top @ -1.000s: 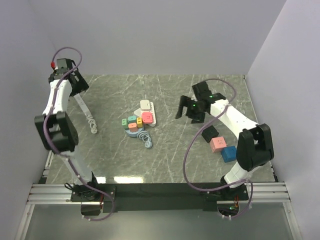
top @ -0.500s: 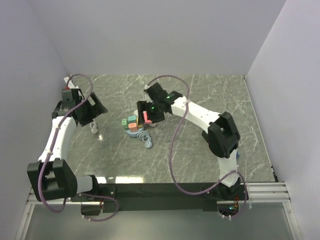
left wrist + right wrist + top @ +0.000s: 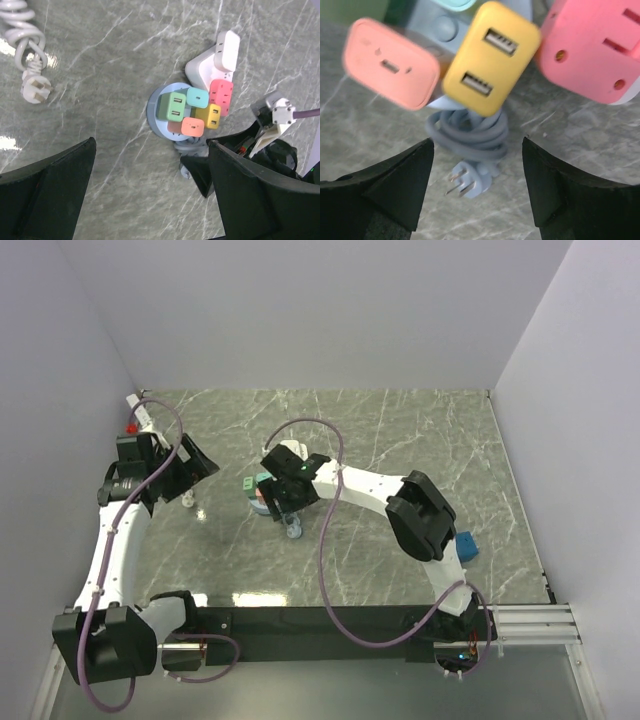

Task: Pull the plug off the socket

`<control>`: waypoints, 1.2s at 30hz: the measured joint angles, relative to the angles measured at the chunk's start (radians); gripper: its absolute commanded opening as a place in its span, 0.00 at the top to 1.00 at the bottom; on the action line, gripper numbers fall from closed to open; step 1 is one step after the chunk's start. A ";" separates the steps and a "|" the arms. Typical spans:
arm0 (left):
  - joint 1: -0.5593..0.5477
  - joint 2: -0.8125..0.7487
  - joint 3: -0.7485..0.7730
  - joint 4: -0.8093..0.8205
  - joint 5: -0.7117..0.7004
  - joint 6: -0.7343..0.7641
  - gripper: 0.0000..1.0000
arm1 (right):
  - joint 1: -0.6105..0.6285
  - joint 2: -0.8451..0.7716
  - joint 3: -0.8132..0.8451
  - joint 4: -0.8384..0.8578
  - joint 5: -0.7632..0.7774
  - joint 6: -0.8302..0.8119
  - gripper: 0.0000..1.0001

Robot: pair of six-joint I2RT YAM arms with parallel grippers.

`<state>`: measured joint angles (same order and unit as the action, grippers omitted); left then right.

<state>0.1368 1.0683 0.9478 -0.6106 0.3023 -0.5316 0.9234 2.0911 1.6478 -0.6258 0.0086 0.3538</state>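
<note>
A round grey-blue socket [image 3: 153, 108] carries a green plug [image 3: 172, 106], a teal plug [image 3: 197, 97], a yellow plug [image 3: 210, 116] and an orange plug [image 3: 192, 127]. A pink plug [image 3: 221, 95] and a white plug [image 3: 226, 50] sit on the white strip [image 3: 200, 72] beside it. My right gripper [image 3: 285, 502] hovers open just above this cluster. In its wrist view the right gripper [image 3: 477, 185] frames the coiled grey cable [image 3: 470, 137] below the yellow plug [image 3: 490, 57] and orange plug [image 3: 390, 62]. My left gripper [image 3: 195, 465] is open and empty, left of the cluster.
A white coiled cord with its loose plug [image 3: 35, 90] lies on the table under my left arm. A blue cube [image 3: 466, 545] sits at the right near my right arm's base. Walls close the table on three sides.
My right arm has swung from the table's right side to directly over the plug cluster. My left arm has moved from the far left corner toward the cluster.
</note>
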 measured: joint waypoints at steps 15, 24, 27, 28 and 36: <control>-0.002 -0.053 -0.170 0.034 0.103 -0.004 0.01 | 0.004 -0.227 -0.440 0.303 -0.018 0.088 1.00; -0.113 -0.060 -0.223 0.092 0.150 -0.056 0.02 | 0.010 -0.482 -0.753 0.248 -0.071 0.195 0.30; -0.185 -0.048 -0.223 0.134 0.147 -0.092 0.02 | 0.010 -0.518 -0.774 0.201 -0.081 0.206 0.23; -0.209 -0.041 -0.223 0.147 0.145 -0.105 0.02 | 0.010 -0.534 -0.773 0.180 -0.082 0.206 0.23; -0.399 0.033 -0.225 0.254 0.114 -0.215 0.04 | -0.014 -0.692 -0.651 0.058 -0.034 0.153 0.26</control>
<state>-0.2623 1.1011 0.7223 -0.3561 0.4168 -0.7464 0.9096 1.3991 0.9966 -0.5682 -0.0254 0.5064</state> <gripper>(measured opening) 0.973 0.771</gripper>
